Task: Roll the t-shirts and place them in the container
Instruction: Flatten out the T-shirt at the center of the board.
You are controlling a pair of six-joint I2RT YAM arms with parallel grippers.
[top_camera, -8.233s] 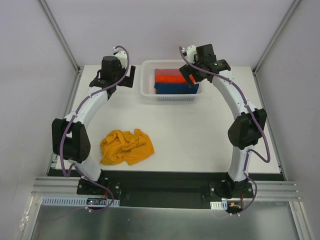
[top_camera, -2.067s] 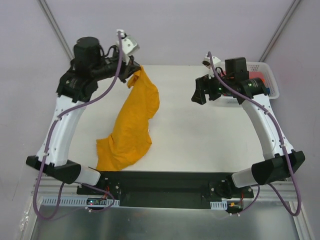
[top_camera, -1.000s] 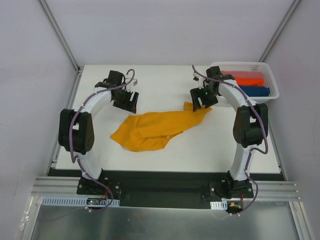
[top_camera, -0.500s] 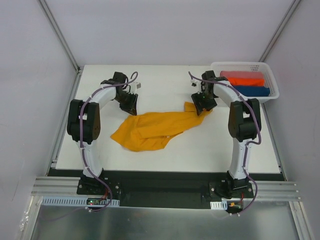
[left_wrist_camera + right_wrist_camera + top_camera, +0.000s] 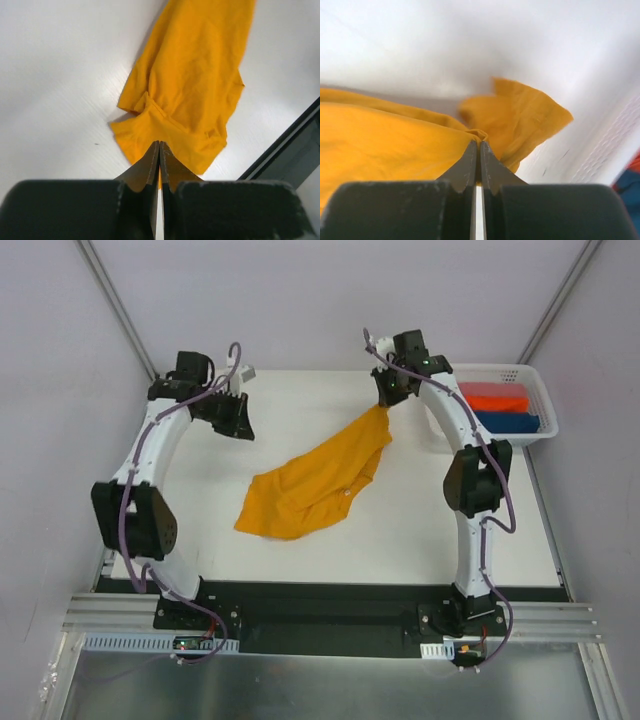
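Observation:
A mustard-yellow t-shirt (image 5: 320, 475) stretches diagonally from the back right down toward the table's front left. Its upper end hangs from my right gripper (image 5: 384, 400), which is raised near the back edge. In the right wrist view that gripper (image 5: 479, 143) is shut on a bunched fold of the t-shirt (image 5: 385, 145). My left gripper (image 5: 243, 428) hovers at the back left, apart from the cloth. Seen from the left wrist, its jaws (image 5: 159, 144) are pressed together with nothing between them, and the t-shirt (image 5: 195, 85) lies on the table below.
A white basket (image 5: 490, 368) at the back right holds a folded red cloth (image 5: 495, 397) and a blue one (image 5: 510, 422); its mesh wall (image 5: 615, 150) is close beside the right gripper. A black rail (image 5: 320, 605) runs along the near edge.
Both grippers have shut. The right one took the shirt's right end and lifted it toward the back, pulling the cloth diagonal. The left one rose and drew away to the back left, empty.

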